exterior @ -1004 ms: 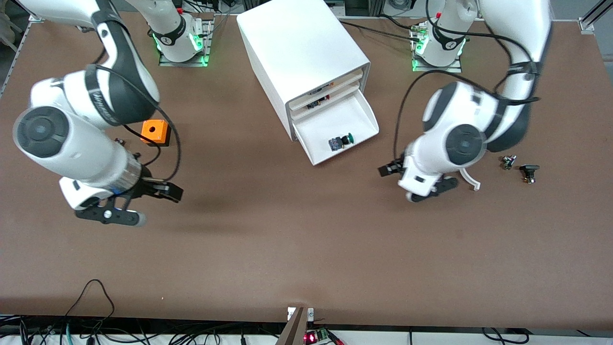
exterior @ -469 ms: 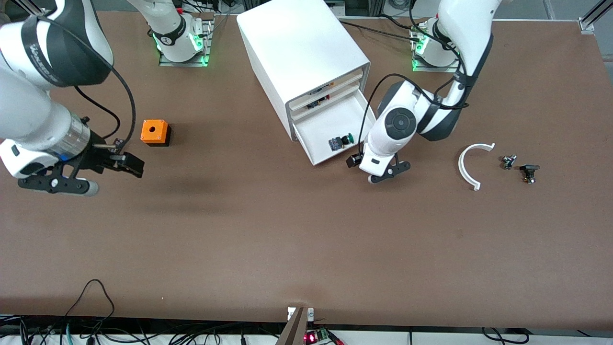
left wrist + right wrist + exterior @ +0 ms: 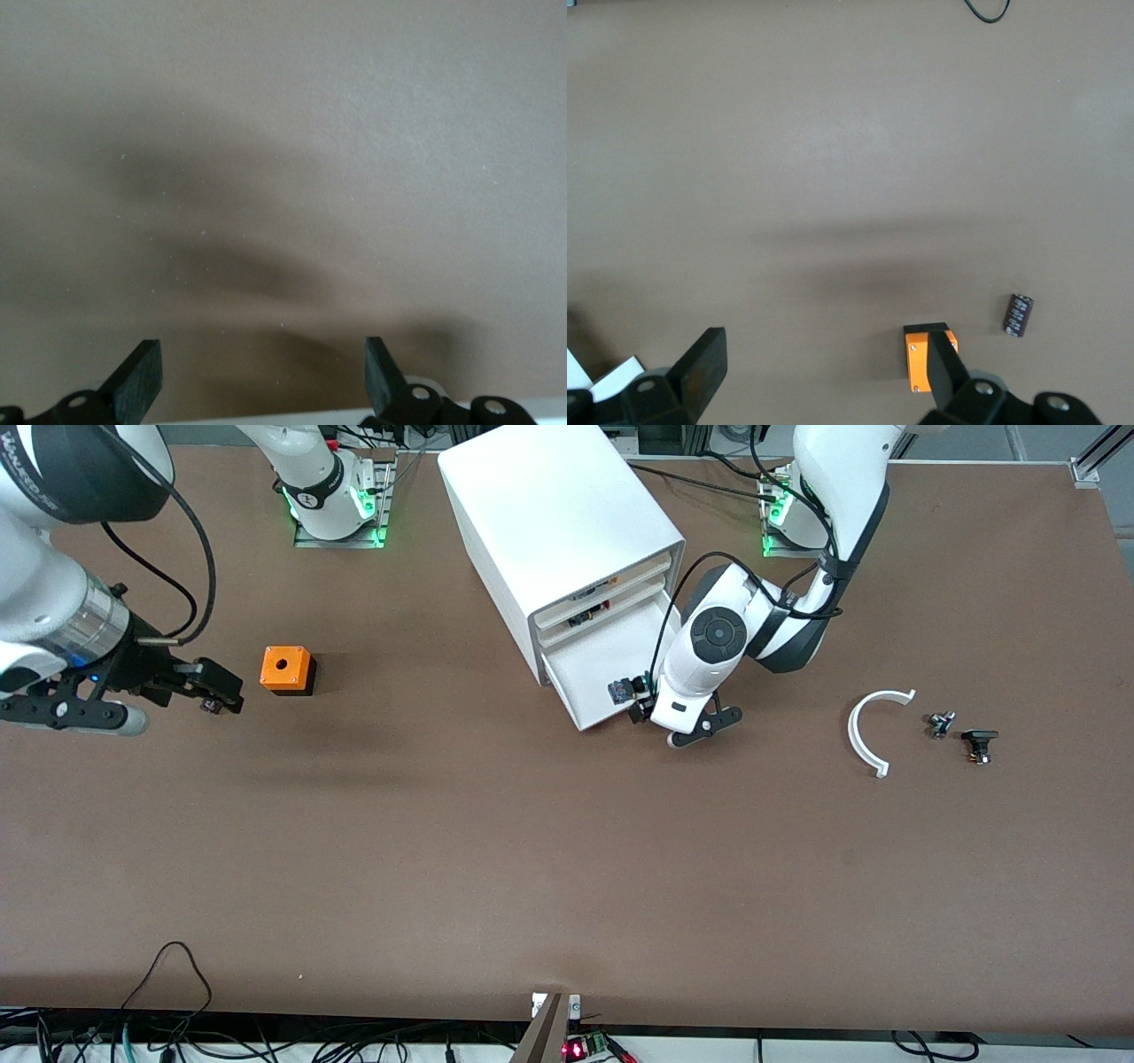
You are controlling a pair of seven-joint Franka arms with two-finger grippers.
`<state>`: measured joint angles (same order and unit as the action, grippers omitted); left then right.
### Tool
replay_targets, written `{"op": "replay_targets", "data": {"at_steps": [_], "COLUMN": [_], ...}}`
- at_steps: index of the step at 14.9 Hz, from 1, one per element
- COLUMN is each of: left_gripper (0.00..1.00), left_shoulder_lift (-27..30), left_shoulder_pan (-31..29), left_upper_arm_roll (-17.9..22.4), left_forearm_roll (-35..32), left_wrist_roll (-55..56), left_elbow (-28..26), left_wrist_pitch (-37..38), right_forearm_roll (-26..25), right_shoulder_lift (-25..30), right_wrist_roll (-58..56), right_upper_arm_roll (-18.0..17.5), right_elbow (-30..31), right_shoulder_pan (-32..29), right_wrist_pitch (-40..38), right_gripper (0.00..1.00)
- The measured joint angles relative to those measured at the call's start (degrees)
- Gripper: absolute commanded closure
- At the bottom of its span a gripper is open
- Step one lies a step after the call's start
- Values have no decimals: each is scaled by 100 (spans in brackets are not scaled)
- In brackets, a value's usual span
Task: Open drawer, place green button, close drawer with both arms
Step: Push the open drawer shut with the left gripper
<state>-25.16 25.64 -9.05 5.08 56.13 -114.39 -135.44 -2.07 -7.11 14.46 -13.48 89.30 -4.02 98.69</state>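
The bottom drawer (image 3: 602, 657) of the white cabinet (image 3: 549, 505) stands pulled out. The button (image 3: 621, 689) lies in it near its front edge, its green cap partly hidden by the left arm. My left gripper (image 3: 675, 726) is open and empty, low at the drawer's front corner toward the left arm's end. In the left wrist view the gripper (image 3: 261, 381) shows only brown table and a thin white strip between the fingers (image 3: 142, 376). My right gripper (image 3: 168, 701) is open and empty above the table beside the orange cube (image 3: 288, 670). It also shows in the right wrist view (image 3: 819, 372).
The orange cube (image 3: 920, 359) and a small dark cylinder (image 3: 1019, 315) lie by the right gripper. A white curved piece (image 3: 873, 731), a small metal part (image 3: 941, 724) and a flat black part (image 3: 979, 741) lie toward the left arm's end. The two upper drawers are nearly shut.
The left gripper has moved from beside the white curved piece to the drawer's front corner. The right gripper has drawn back toward its own end of the table. The button stayed in the drawer.
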Motion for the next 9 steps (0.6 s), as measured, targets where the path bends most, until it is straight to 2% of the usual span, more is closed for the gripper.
{"op": "replay_targets", "data": {"at_steps": [5, 9], "left_gripper": [0, 0], "left_shoulder_lift": [15, 89], "left_shoulder_pan": [2, -13], "left_upper_arm_roll": [-351, -627], "left_forearm_roll": [0, 97], "left_wrist_roll": [76, 114], "left_elbow": [-187, -424], "left_wrist_pitch": [-1, 1], "right_forearm_roll": [20, 44], "right_shoulder_lift": [576, 790], "right_wrist_roll": [-203, -208], "right_upper_arm_roll": [59, 128], "right_elbow": [358, 442], "right_shoulder_pan": [-2, 6], "right_wrist_pitch": [-74, -186], "right_gripper": [0, 0]}}
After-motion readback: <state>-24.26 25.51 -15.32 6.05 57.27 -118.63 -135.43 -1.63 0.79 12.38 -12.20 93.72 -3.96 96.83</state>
